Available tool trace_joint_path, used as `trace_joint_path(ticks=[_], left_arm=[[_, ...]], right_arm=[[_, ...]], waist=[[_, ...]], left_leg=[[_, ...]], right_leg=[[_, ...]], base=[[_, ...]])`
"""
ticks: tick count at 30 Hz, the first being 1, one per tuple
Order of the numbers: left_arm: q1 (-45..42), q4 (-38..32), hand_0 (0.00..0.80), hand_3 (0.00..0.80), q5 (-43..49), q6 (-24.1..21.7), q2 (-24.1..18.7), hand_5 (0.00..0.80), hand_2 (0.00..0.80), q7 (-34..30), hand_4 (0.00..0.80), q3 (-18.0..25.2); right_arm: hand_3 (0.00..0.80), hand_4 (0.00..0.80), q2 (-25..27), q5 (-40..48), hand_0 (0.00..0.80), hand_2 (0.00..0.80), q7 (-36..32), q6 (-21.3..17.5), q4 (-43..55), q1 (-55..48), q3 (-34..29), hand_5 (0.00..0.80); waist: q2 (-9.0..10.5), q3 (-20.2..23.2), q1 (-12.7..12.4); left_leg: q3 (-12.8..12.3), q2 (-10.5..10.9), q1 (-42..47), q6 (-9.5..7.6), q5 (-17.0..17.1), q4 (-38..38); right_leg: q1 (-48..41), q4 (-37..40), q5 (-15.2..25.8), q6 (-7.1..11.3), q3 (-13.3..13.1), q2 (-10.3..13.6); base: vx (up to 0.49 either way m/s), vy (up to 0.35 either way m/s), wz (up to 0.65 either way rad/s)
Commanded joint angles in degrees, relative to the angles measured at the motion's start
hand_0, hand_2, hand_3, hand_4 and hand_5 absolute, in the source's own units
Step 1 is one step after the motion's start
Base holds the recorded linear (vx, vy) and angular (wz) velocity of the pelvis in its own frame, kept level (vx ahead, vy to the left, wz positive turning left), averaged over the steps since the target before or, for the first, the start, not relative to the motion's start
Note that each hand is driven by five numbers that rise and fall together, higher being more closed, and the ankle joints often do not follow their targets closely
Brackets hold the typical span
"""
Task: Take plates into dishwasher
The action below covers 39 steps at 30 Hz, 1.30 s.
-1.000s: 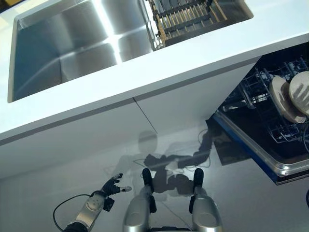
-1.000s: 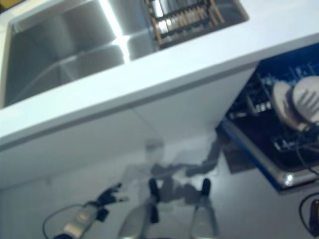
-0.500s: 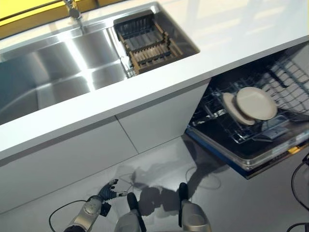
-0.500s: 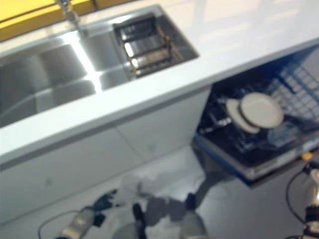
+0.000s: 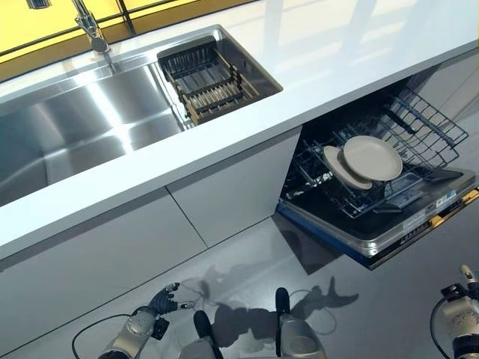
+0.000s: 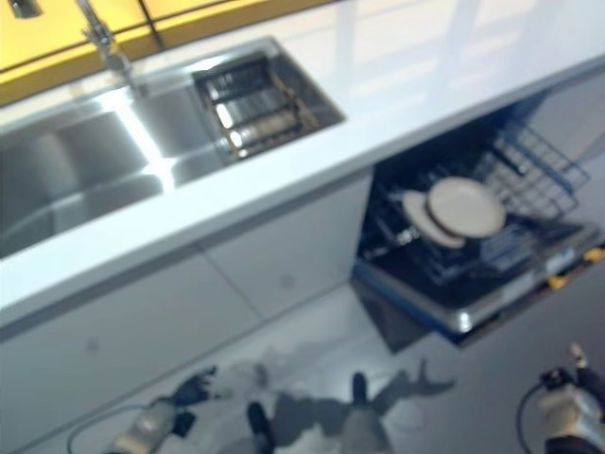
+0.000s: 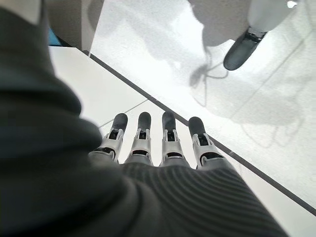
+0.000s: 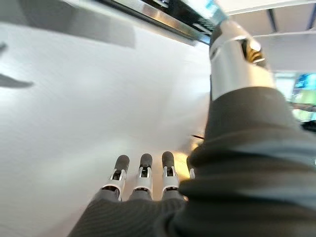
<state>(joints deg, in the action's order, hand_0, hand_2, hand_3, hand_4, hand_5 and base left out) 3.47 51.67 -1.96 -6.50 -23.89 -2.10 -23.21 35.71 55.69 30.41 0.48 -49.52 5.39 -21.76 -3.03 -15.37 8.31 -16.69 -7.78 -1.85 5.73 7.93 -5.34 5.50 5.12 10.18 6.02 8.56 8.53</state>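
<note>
Two beige plates (image 5: 372,157) stand on edge, one leaning on the other, in the pulled-out lower rack (image 5: 419,127) of the open dishwasher under the right end of the counter. My left hand (image 5: 163,301) hangs low near the floor at the lower left, far from the plates. Its fingers (image 7: 143,143) are straight and hold nothing. My right hand (image 5: 458,305) hangs at the lower right, below the dishwasher door (image 5: 408,228). Its fingers (image 8: 143,173) are also straight and empty.
A white counter (image 5: 337,67) runs across the view above white cabinet fronts (image 5: 224,187). A steel sink (image 5: 75,134) with a tap (image 5: 88,30) holds a dark drainer rack (image 5: 209,78). The open dishwasher door juts out over the grey floor (image 5: 359,299).
The whole picture has shifted, so the camera has moved; more of the dishwasher and counter shows. My right hand has come into view at the lower right. The plates have not moved.
</note>
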Motion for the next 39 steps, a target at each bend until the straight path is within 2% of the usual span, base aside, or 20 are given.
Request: trace_joint_path(ticks=[1,5,10,13,17,19,21,28,32,39], left_arm=[[6.0,0.7,0.0,0.0,-1.2,-1.6,-1.1,0.0,0.0,1.0,0.0,-0.8],[6.9,1.0,0.0,0.0,-2.3,-2.1,0.3,0.0,0.0,1.6,0.0,-1.5],[7.2,0.9,0.0,0.0,-2.8,-3.0,1.2,0.0,0.0,2.0,0.0,-1.7],[7.5,0.9,0.0,0.0,-3.3,-3.5,1.5,0.0,0.0,2.2,0.0,-1.8],[7.8,-0.6,0.0,0.0,-4.5,-3.3,1.7,0.0,0.0,3.1,0.0,-2.5],[7.7,-0.8,0.0,0.0,-4.7,-3.5,1.6,0.0,0.0,3.1,0.0,-2.6],[7.6,-1.5,0.0,0.0,-4.9,-3.5,1.7,0.0,0.0,3.1,0.0,-2.6],[7.2,-2.5,0.0,0.0,-5.6,-4.0,2.1,0.0,0.0,3.3,0.0,-3.2],[7.5,-2.5,0.0,0.0,-5.6,-3.8,2.2,0.0,0.0,2.9,0.0,-3.0],[8.0,-1.3,0.0,0.0,-5.6,-4.0,2.7,0.0,0.0,2.2,0.0,-3.1]], right_arm=[[0.0,0.0,1.8,1.8,0.0,0.0,-1.2,-4.9,-0.5,7.0,0.1,0.0],[0.0,0.0,0.9,1.8,0.0,0.0,-4.1,-6.9,-2.3,9.0,2.2,0.0],[0.0,0.0,-0.5,3.2,0.0,0.0,-7.6,-8.7,-3.4,10.8,4.9,0.0],[0.0,0.0,-0.3,3.7,0.0,0.0,-9.3,-9.3,-5.0,11.8,5.6,0.0],[0.0,0.0,1.3,4.6,0.0,0.0,-11.7,-10.4,-6.4,14.8,6.6,0.0],[0.0,0.0,1.5,4.8,0.0,0.0,-12.2,-10.7,-6.3,15.3,6.9,0.0],[0.0,0.0,1.3,4.8,0.0,0.0,-14.0,-12.5,-5.4,16.8,7.9,0.0],[0.0,0.0,1.3,4.8,0.0,0.0,-24.6,-14.4,-1.6,21.0,11.9,0.0],[0.0,0.0,1.2,2.8,0.0,0.0,-30.7,-13.2,0.7,24.2,14.1,0.0],[0.0,0.0,1.7,-1.2,0.0,0.0,-33.6,-11.0,0.0,29.2,17.0,0.0]], waist=[[-0.87,-5.3,-2.6],[-3.31,-6.6,-3.1],[-5.31,-8.0,-3.8],[-6.31,-8.5,-4.2],[-8.58,-9.9,-5.1],[-8.96,-10.2,-5.2],[-9.9,-10.8,-5.6],[-11.3,-11.6,-6.1],[-11.28,-11.5,-6.5],[-10.87,-11.1,-7.2]], left_leg=[[1.3,2.6,0.3,-1.43,-5.0,0.7],[2.7,3.1,-1.1,-1.09,-4.1,0.6],[3.8,3.4,-2.5,-0.74,-3.1,0.5],[4.2,3.5,-3.2,-0.55,-2.7,0.5],[5.0,3.8,-5.2,-0.29,-1.9,0.5],[5.2,3.9,-5.5,-0.25,-1.8,0.5],[5.7,4.0,-6.1,-0.18,-1.5,0.6],[6.3,4.2,-6.8,0.3,-1.0,1.0],[6.2,3.9,-6.9,0.57,-0.7,1.2],[5.9,3.2,-6.6,1.04,-0.4,1.7]], right_leg=[[1.4,-7.1,-6.4,0.98,2.2,0.8],[2.4,-7.9,-7.2,0.22,2.9,1.1],[3.4,-8.9,-8.0,-0.51,4.1,1.5],[4.0,-9.4,-8.3,-0.77,4.9,1.7],[6.0,-11.3,-9.4,-1.31,6.0,2.2],[6.4,-11.9,-9.8,-1.48,6.2,2.2],[7.3,-13.3,-10.7,-1.88,6.6,2.3],[8.8,-16.1,-12.7,-2.44,7.6,2.7],[9.0,-16.6,-12.9,-2.63,8.1,2.6],[8.5,-16.5,-13.0,-2.9,8.7,2.2]], base=[[-0.047,0.017,0.04],[-0.039,0.007,0.11],[-0.031,-0.027,0.07],[-0.03,-0.047,0.14],[-0.062,-0.054,0.09],[-0.044,-0.038,0.12],[-0.058,-0.047,0.11],[-0.042,-0.024,-0.07],[-0.027,-0.024,-0.15],[0.001,-0.016,-0.08]])
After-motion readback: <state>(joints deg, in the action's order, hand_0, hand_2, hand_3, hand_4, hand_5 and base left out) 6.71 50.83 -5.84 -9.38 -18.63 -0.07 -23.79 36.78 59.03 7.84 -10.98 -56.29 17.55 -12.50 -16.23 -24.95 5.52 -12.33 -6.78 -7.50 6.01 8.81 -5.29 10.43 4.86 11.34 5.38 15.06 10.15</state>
